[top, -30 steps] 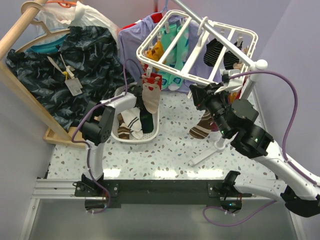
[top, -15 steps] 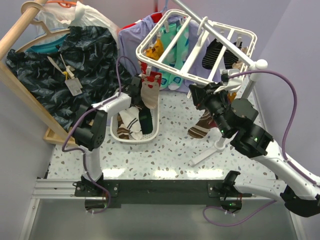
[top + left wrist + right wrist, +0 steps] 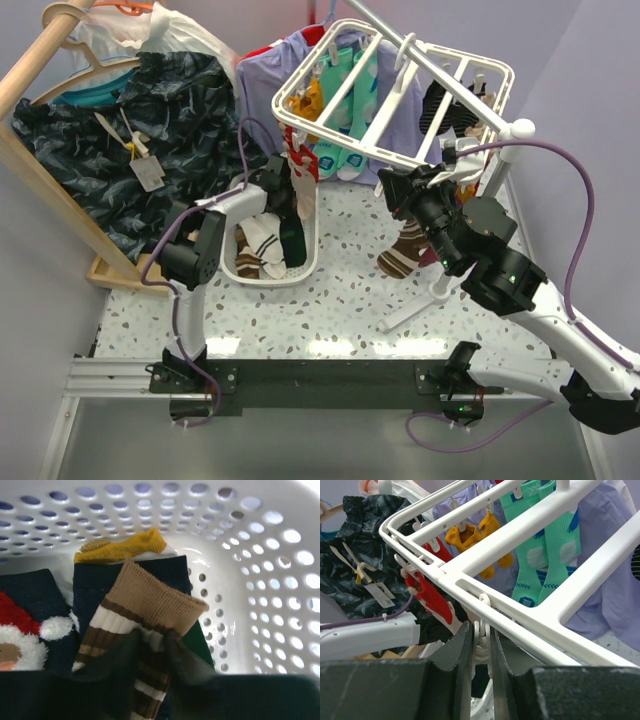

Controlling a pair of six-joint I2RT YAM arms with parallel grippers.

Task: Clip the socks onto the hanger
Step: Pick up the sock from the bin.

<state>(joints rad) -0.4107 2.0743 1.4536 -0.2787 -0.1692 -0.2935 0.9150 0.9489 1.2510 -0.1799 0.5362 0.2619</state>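
The white grid hanger (image 3: 395,90) hangs at the back, with yellow, green and dark socks clipped under it; it also fills the right wrist view (image 3: 530,565). My right gripper (image 3: 398,192) is under its near bar, shut on a small white clip (image 3: 481,632). A brown sock with cream stripes (image 3: 403,250) hangs below that gripper. My left gripper (image 3: 152,647) reaches into the white basket (image 3: 260,580) and is closing on another brown sock with cream stripes (image 3: 145,600). In the top view the left gripper (image 3: 288,205) is over the basket's back end. A maroon sock shows beside the hanging brown one.
The basket (image 3: 310,262) also holds dark blue, yellow-toed and Santa-patterned socks (image 3: 20,635). A red Santa sock (image 3: 427,592) hangs from the hanger's near corner. A wooden rail (image 3: 40,60) with dark shirts stands at left. The hanger's stand (image 3: 430,295) is by my right arm.
My left arm swung its elbow out and came back, and its gripper now sits over the basket in front of the hanging Santa sock. The right arm has not moved.
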